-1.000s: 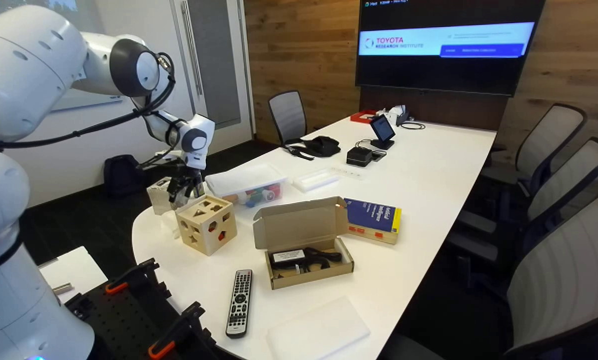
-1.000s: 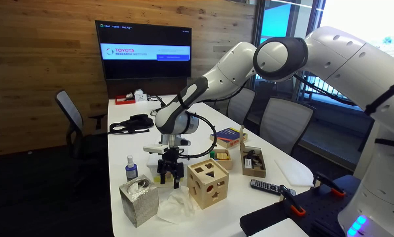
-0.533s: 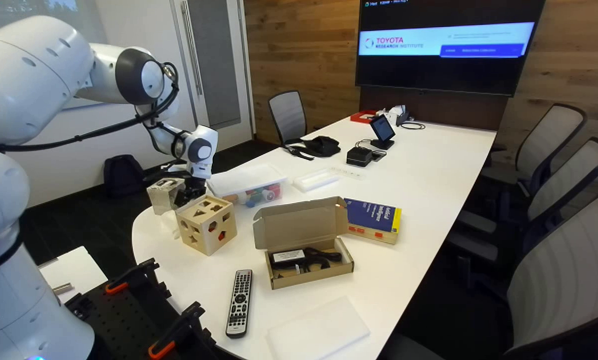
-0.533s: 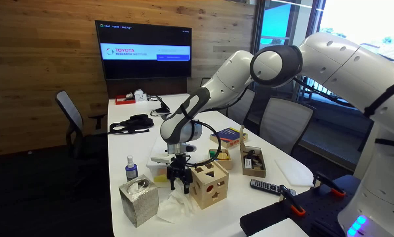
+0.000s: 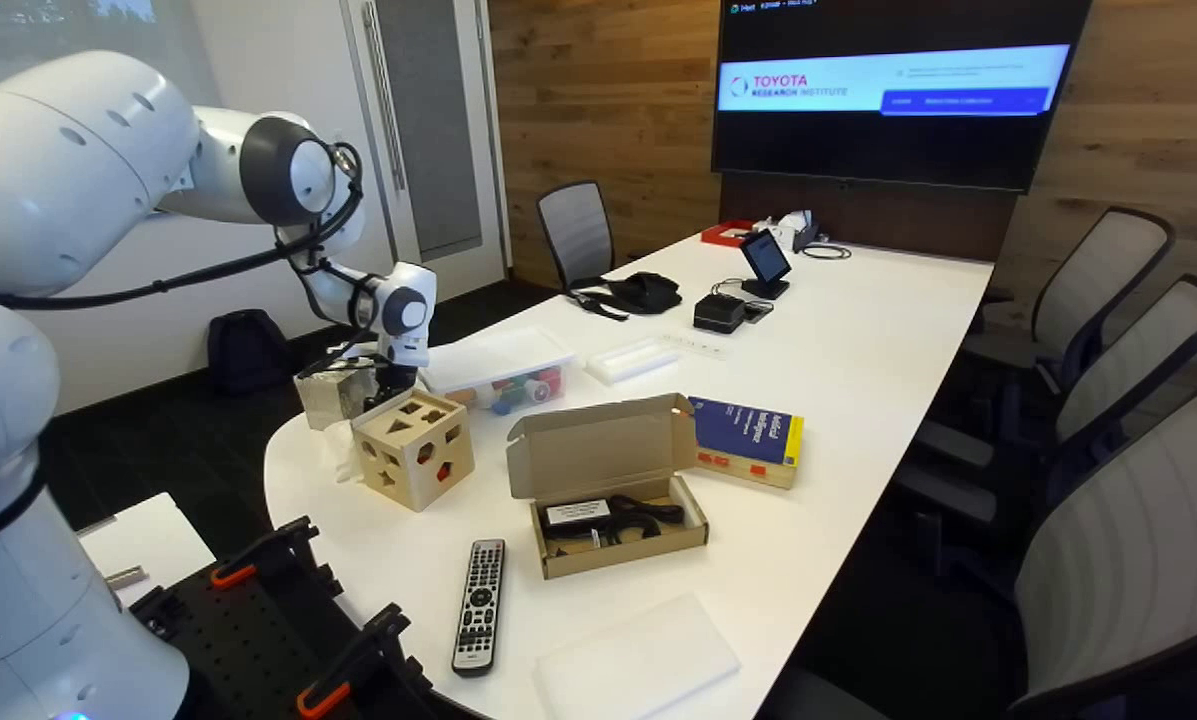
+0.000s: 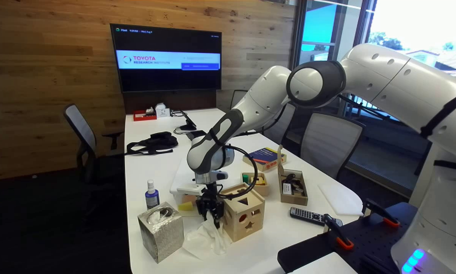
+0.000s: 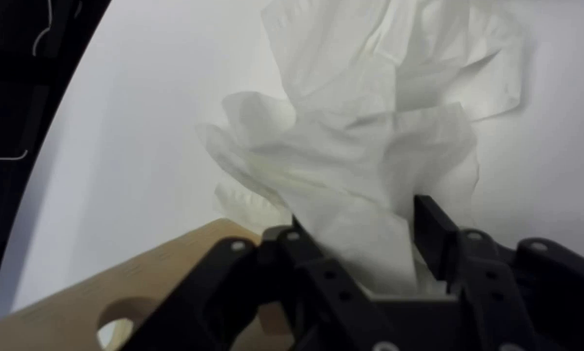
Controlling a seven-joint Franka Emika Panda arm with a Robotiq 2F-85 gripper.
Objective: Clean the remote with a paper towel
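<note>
A long white surface (image 5: 858,350) carries the lot! An open cardboard box (image 5: 603,450), then a wooden cube (image 5: 406,455), then a tissue box (image 6: 161,232), and there, between those last two, the crumpled paper towel (image 6: 208,239). Light, limp and easily torn, most likely; nothing stiff to push on, so the raised peak looks the place to pinch, low and well gathered. And right at it, the pincer (image 7: 360,214): fingers (image 7: 433,234) parted, the peak standing between them, no squeeze visible. The remote (image 5: 479,606)? Well apart from all that, lying flat, buttons up, near the cardboard box. Hard, light and smooth, one would guess, and apt to skate under a wipe: gentle downward pressure for that one.

Over to the cameras! In an exterior view the lidded bin (image 5: 503,358) shows off its coloured pieces (image 5: 543,384) and the remote lies whole, but the paper towel is mostly lost behind the wooden cube. In an exterior view where a clamp (image 6: 333,225) cuts across the remote, the paper towel sits in plain sight, and a spray bottle (image 6: 152,196) peeks from beyond the tissue box. Only the wrist view lays bare that gap between the fingers!
</note>
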